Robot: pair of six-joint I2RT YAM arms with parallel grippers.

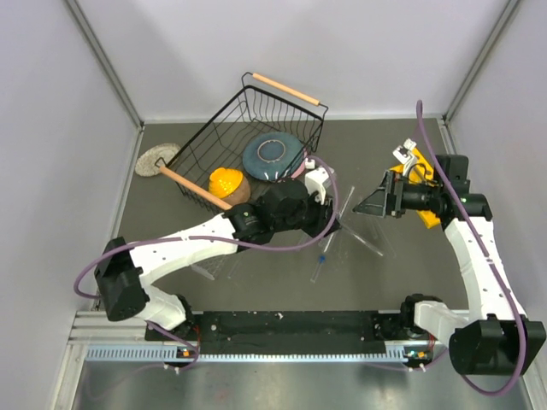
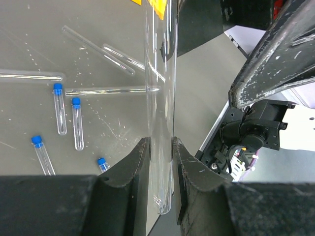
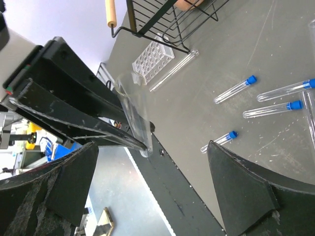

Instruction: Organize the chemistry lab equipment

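The clear tube rack point(image 3: 152, 59) lies well to the left of the left gripper point(image 2: 160, 147), close to the black wire basket point(image 1: 256, 137), and its holes look empty. The left gripper is clenched on a long glass tube point(image 2: 160, 98), pinched near its rounded end and lifted off the table, its length reaching toward the right arm. Below and beyond those fingers, several blue-capped tubes point(image 2: 76, 123) and other long glass rods point(image 2: 98, 49) lie loose and scattered on the table.

Just right of the held tube, the right gripper point(image 1: 366, 205) faces it with its jaws spread wide, holding nothing. The yellow rack point(image 1: 427, 219) sits behind the right wrist, mostly hidden, so I cannot tell whether it holds anything.

By my reading the job is barely begun: one tube is in hand, nothing is visibly racked, and every loose piece remains to be gathered.

Room is tight between the two grippers, where the held tube nearly meets the right fingers. The basket crowds the far side of the left arm, and the table's open ground near both grippers is strewn with glass, so any descent needs care.
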